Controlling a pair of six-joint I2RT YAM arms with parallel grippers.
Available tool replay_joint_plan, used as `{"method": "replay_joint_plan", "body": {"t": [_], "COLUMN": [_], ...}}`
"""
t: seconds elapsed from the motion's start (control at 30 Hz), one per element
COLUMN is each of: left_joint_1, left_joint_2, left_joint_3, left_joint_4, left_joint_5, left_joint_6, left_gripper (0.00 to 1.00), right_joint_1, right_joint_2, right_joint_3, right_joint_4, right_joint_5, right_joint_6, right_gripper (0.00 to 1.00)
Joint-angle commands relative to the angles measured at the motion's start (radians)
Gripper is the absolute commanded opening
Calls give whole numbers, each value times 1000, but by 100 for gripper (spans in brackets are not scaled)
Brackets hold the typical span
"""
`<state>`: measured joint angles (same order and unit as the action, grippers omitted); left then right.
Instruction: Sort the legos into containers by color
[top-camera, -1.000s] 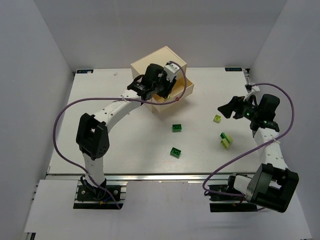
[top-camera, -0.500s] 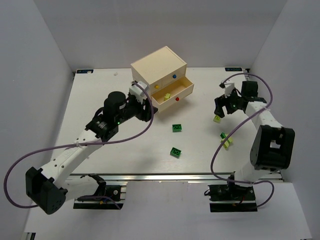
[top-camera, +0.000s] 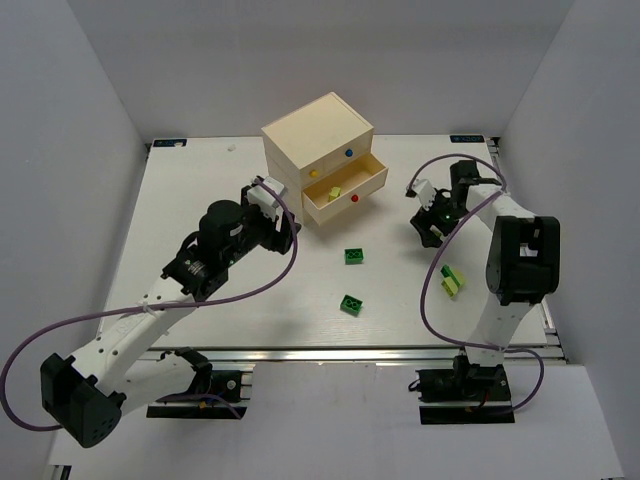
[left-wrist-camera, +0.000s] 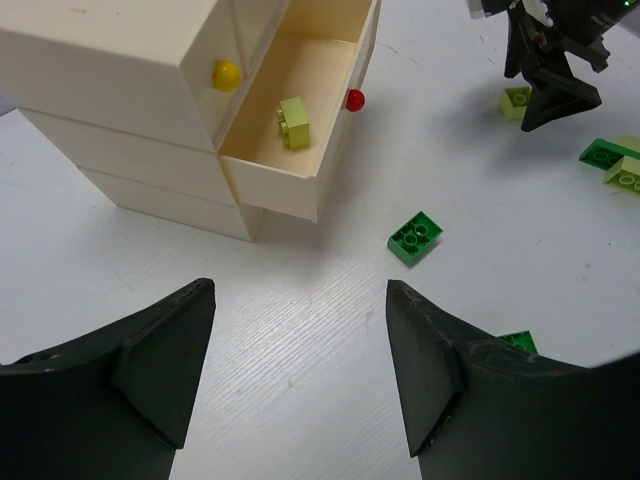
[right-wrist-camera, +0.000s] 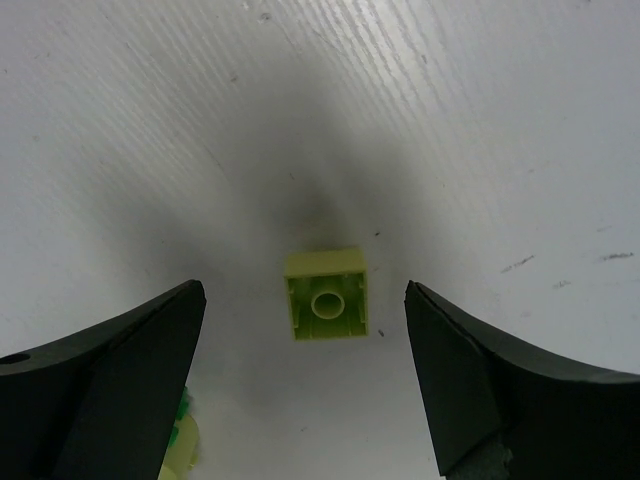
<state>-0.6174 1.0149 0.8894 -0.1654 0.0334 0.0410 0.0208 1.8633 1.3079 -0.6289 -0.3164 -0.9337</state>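
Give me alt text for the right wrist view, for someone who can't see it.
A yellow-green lego lies on the white table between the two dark fingers of the open right pincer, touching neither. Bits of other green and yellow-green legos peek in at the lower left.

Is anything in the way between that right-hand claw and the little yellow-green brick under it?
Nothing visible. The right gripper hangs open straight above the yellow-green brick, which lies alone on the table, hollow side up, with only air between them.
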Motion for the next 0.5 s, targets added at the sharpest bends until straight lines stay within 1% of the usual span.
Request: {"method": "replay_joint_plan", "body": {"t": [0.0, 0.1, 0.13, 0.17, 0.3, 0.4, 0.47], "left_joint_1": [-2, -2, -2, -2, -2, -2, -2], "left_joint_2": [-30, -35, -33, -32, -26, -29, -27], "left_joint_3": [10, 6, 6, 6, 6, 5, 5], "left_joint_4": [10, 14, 15, 14, 14, 14, 15], "left_joint_5": [-18, -18, -17, -50, -55, -58, -58], "left_joint_6": [16, 13, 13, 11, 11, 11, 11], "left_gripper": [79, 79, 79, 79, 79, 80, 79], "right_joint_1": [18, 21, 24, 27, 28, 30, 27], "right_joint_2": [19, 49, 59, 72, 96, 100, 100], "right_joint_3": [60, 71, 73, 74, 71, 67, 63], "right_joint_4": [-88, -83, -86, -86, -78, -72, -72], "right_joint_5": [-4, 33, 39, 55, 88, 106, 114], "right_joint_6": [-99, -105, -105, -105, -105, -105, -108], "right_gripper": [86, 83, 81, 80, 73, 68, 60]}}
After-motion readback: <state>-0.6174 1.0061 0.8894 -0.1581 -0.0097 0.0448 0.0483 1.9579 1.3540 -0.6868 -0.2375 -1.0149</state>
